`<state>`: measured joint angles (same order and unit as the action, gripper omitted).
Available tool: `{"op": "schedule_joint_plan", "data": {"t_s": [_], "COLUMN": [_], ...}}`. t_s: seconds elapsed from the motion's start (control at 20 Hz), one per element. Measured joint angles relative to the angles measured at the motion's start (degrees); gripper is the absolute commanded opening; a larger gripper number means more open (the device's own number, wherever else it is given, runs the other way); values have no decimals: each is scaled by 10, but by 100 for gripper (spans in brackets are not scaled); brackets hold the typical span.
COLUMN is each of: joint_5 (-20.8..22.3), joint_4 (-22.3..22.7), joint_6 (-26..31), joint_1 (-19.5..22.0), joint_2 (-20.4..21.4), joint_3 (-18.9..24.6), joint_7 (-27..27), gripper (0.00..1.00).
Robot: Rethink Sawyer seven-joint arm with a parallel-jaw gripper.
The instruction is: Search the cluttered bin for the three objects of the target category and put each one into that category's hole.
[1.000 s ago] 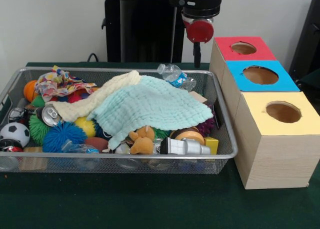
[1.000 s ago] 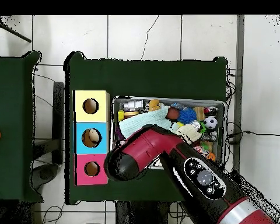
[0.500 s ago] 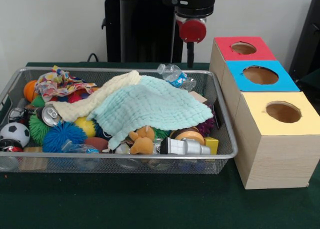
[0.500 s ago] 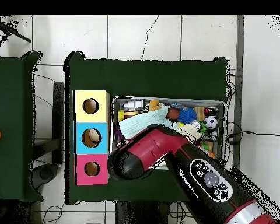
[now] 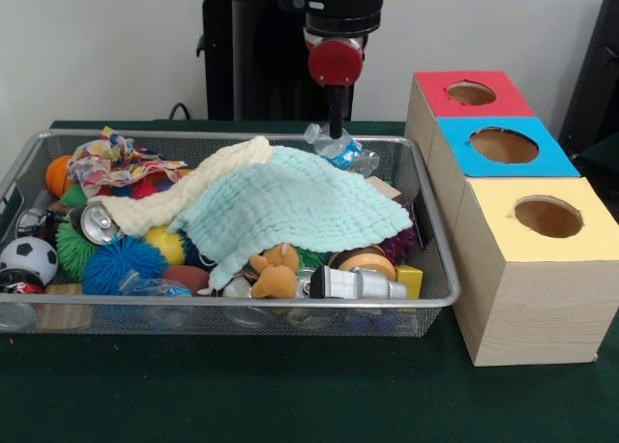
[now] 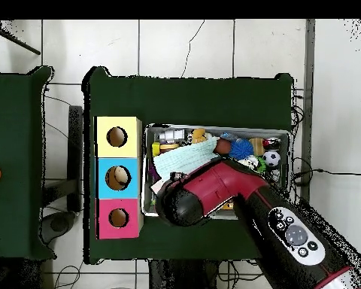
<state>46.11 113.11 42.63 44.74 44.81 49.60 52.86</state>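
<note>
The wire bin is heaped with clutter under a mint cloth and a cream cloth. Three boxes stand to its right, each with a round hole: red, blue, yellow. My gripper hangs from the red wrist over the bin's back right part, just above a crumpled plastic bottle. Its fingers look shut, with nothing between them. In the overhead view the arm covers the gripper and much of the bin.
Poking out around the cloths are a drinks can, a soccer ball, a blue spiky ball, a tan plush toy, a silver and black cylinder and a patterned rag.
The gripper has swung left in the front view, from beside the red box to above the bottle at the bin's back. Nothing in the bin has moved.
</note>
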Motion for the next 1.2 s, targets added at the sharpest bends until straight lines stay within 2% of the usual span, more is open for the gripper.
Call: {"op": "schedule_joint_plan", "data": {"t_s": [0.6,1.2], "joint_5": [5,18], "joint_4": [-31,-28], "joint_6": [0,0], "joint_1": [8,-18], "joint_2": [-18,-36], "joint_3": [0,-9], "joint_7": [0,0], "gripper": [100,100]}}
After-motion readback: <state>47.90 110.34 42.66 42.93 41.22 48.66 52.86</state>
